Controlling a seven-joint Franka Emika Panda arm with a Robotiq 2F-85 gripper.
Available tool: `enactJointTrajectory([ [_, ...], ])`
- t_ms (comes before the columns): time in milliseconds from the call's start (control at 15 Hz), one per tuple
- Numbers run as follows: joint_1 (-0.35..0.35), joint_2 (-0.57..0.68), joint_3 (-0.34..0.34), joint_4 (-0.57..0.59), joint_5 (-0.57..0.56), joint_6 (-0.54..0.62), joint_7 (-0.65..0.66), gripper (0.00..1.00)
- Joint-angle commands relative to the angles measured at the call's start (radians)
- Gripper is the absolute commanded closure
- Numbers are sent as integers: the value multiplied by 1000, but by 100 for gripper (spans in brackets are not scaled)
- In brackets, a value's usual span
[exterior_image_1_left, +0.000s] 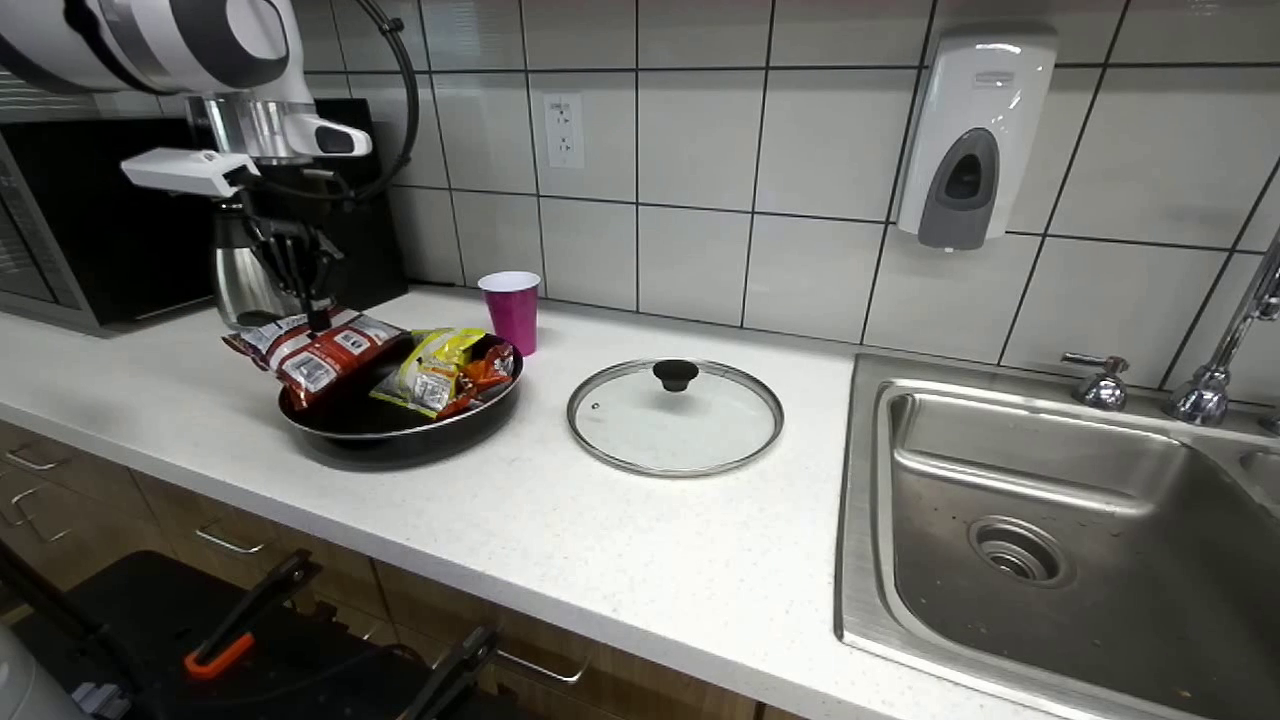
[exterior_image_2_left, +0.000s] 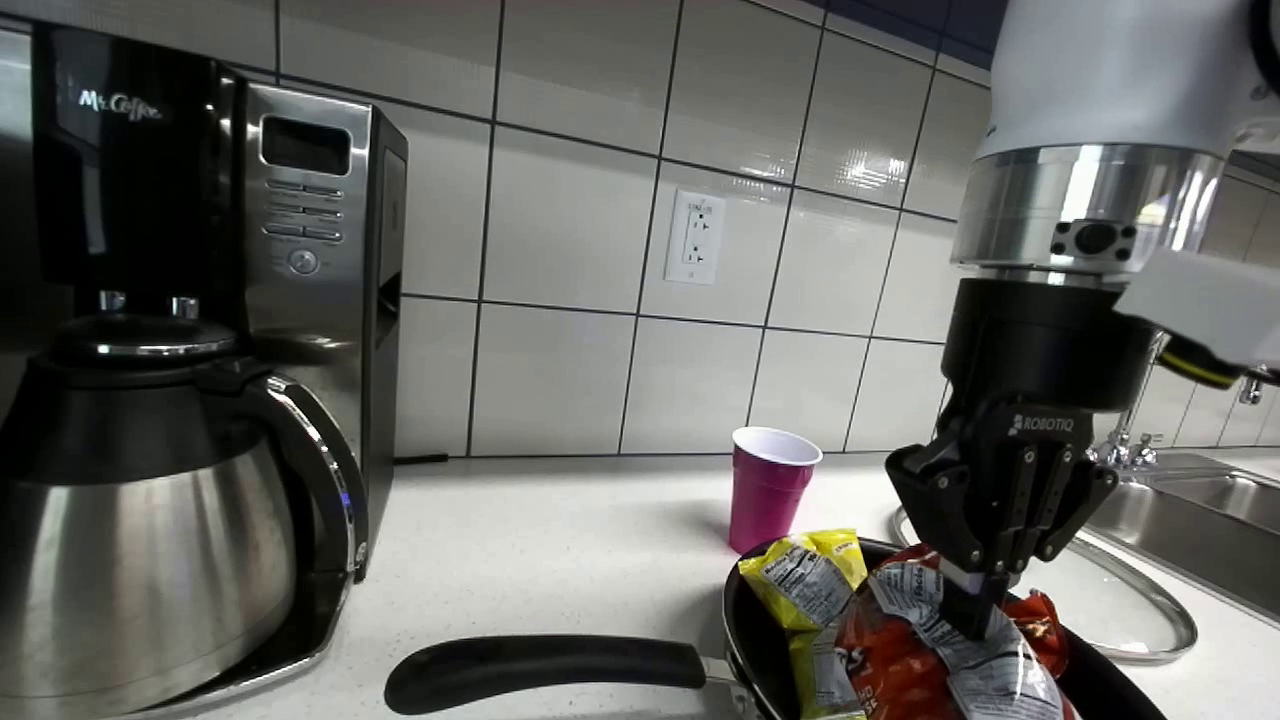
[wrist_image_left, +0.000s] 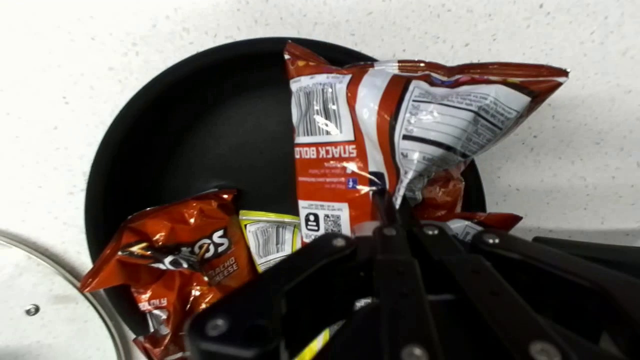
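- Tool (exterior_image_2_left: 972, 608) clamped on a red bag (wrist_image_left: 330, 165) over the black pan (wrist_image_left: 215, 125).
- Yellow bag (exterior_image_1_left: 435, 372) and Doritos bag (wrist_image_left: 187, 252) already inside.
- Release apparently remains; lid (exterior_image_1_left: 670, 432) lies right.

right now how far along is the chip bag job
Looks done: the glass lid lies off the pan, on the counter. In hand: the gripper pinches a large red bag, partly over the pan. Probably left: releasing it, as the jaws are shut.
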Motion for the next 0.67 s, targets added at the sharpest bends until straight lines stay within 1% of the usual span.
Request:
enactJointTrajectory([
  [0,-25,-16,1,0,-58,-34,64,100],
  [333,-34,-10,-4,-19,-60,-31,100,100],
  [600,-44,1,-14,-41,-78,-2,152,100],
])
